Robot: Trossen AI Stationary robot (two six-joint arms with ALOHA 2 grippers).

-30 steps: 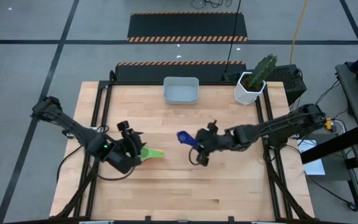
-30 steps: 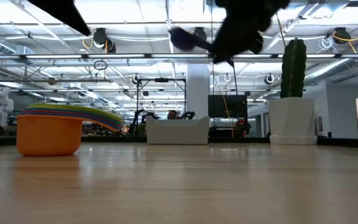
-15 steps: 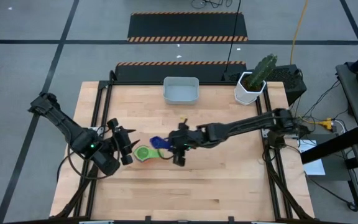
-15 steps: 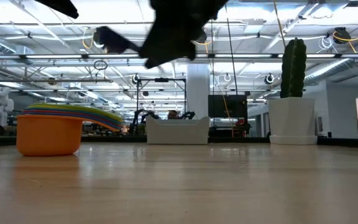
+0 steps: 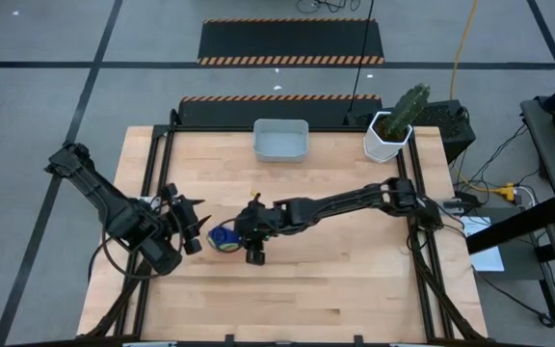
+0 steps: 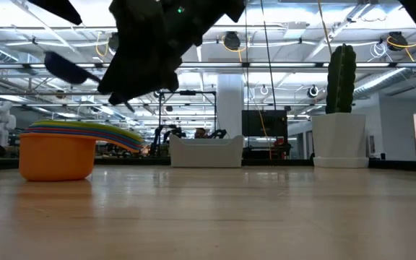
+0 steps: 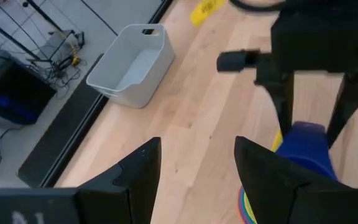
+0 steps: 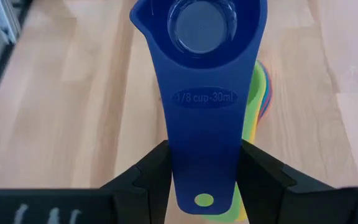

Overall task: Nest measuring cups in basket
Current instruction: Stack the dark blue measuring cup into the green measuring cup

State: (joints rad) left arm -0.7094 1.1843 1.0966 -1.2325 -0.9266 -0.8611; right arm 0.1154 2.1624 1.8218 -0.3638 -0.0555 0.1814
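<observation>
A wooden desk (image 5: 355, 280) holds a grey-blue basket (image 5: 279, 140), well beyond both tools. The right tool (image 5: 242, 234) pinches the handle of a dark blue measuring cup (image 8: 204, 93) just above the nested cup stack (image 6: 71, 148). The left tool (image 5: 189, 224), fingers spread and empty, waits beside the stack.
</observation>
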